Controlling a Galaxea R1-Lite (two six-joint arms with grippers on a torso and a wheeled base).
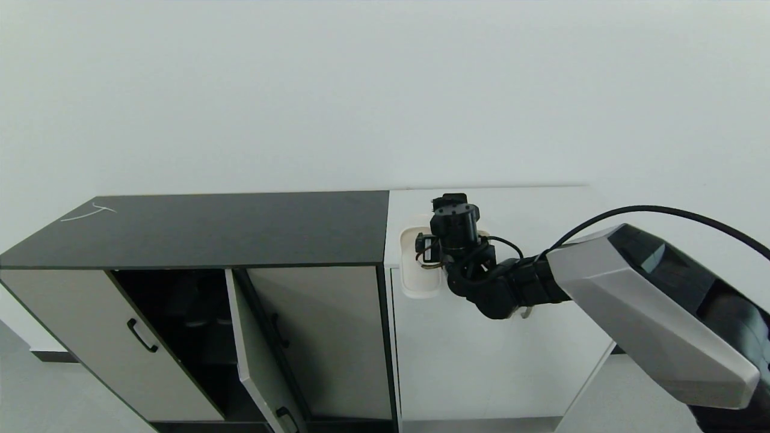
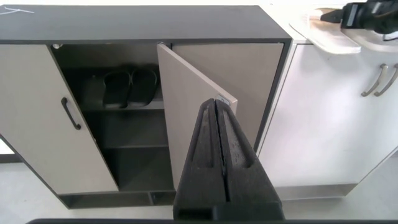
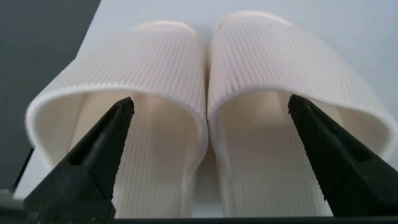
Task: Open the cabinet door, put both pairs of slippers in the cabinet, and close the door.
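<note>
A pair of cream slippers [image 3: 205, 93] lies side by side on top of the white cabinet [image 1: 499, 361], near its left edge. My right gripper [image 3: 209, 102] is open at their heel ends, one finger [image 3: 93, 162] at the mouth of each slipper; it shows over the cream slippers [image 1: 420, 282] as the right gripper [image 1: 428, 251]. The dark cabinet [image 2: 149, 22] has its middle door [image 2: 193, 118] swung open. A black pair of slippers [image 2: 130, 87] rests on its upper shelf. My left gripper [image 2: 216, 102] is shut and holds nothing, in front of the open door.
The dark cabinet's left door [image 2: 31, 112] with a black handle [image 2: 70, 113] is closed. Lower shelves inside the opening are bare. The white cabinet has metal handles [image 2: 373, 81] on its front. A plain wall stands behind both cabinets.
</note>
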